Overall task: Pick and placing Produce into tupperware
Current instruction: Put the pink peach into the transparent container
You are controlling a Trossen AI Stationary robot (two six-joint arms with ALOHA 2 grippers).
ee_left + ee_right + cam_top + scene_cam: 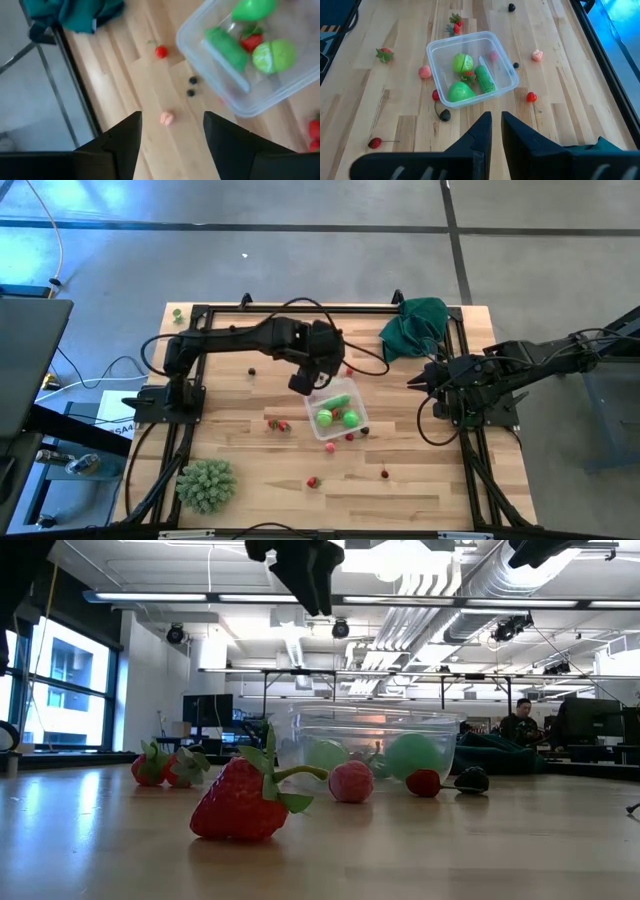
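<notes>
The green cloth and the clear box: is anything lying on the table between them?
Yes. In the right wrist view, a small red cherry lies on the wood between the green cloth and the clear box; a pale pink piece sits off to one side.

Tupperware (260, 75) cut off by frame edge.

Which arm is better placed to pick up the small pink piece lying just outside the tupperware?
The left. Its left gripper hangs open directly over the pink piece, beside the tupperware. The right gripper waits near the table's right edge, farther away, fingers almost together.
</notes>
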